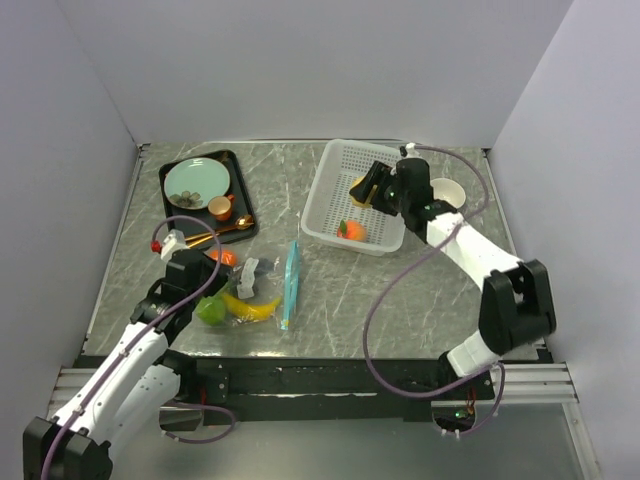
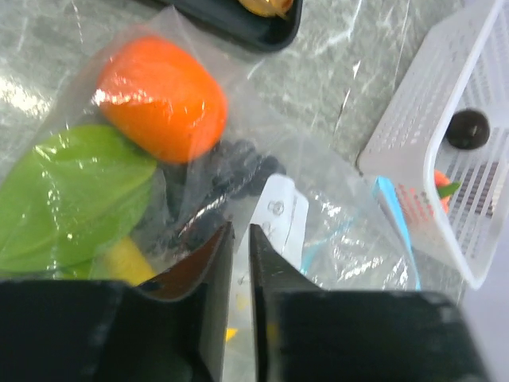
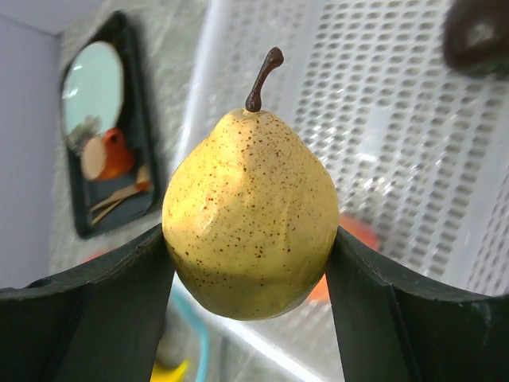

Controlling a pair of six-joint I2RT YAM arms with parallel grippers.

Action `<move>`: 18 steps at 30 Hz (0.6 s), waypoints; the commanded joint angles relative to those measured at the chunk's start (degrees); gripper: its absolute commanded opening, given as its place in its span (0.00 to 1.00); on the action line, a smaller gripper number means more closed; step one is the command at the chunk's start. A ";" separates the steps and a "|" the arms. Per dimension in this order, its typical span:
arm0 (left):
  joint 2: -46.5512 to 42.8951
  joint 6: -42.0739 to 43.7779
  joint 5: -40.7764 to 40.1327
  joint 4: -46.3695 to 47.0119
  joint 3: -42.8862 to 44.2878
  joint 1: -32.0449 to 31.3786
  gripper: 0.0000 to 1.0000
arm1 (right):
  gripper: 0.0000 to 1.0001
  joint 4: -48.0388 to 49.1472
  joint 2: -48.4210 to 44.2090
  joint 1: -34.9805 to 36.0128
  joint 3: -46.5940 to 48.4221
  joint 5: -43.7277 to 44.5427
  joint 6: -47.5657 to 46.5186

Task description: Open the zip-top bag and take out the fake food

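Observation:
The clear zip-top bag (image 1: 262, 290) lies on the table with its teal zipper strip (image 1: 291, 282) on the right side. It holds an orange (image 2: 159, 95), a green lime (image 2: 71, 191), black grapes (image 2: 219, 179) and a yellow banana (image 1: 252, 307). My left gripper (image 2: 240, 235) is slightly open and empty above the bag. My right gripper (image 3: 250, 239) is opening around a yellow speckled fruit with a brown stem (image 3: 250, 215) above the white basket (image 1: 322, 190). A peach (image 1: 351, 230) and a dark brown ball (image 2: 467, 128) lie in the basket.
A black tray (image 1: 172, 205) at the back left holds a pale green plate (image 1: 196, 183), a small orange cup (image 1: 220, 208) and a gold spoon (image 1: 225, 233). A white cup (image 1: 448, 192) stands right of the basket. Grey walls enclose the table.

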 commanded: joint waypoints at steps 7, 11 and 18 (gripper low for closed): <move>-5.37 -1.02 2.95 -2.48 -0.18 -3.67 0.44 | 0.95 -5.26 9.71 -5.18 7.29 -4.00 -4.17; -4.33 -1.73 -0.22 -3.27 0.60 -4.37 0.51 | 0.96 -6.58 4.88 -5.01 4.66 -2.95 -4.00; -0.37 -1.73 -6.72 -6.70 5.70 -4.37 0.39 | 0.63 4.56 -9.71 -0.62 -12.91 -9.10 2.76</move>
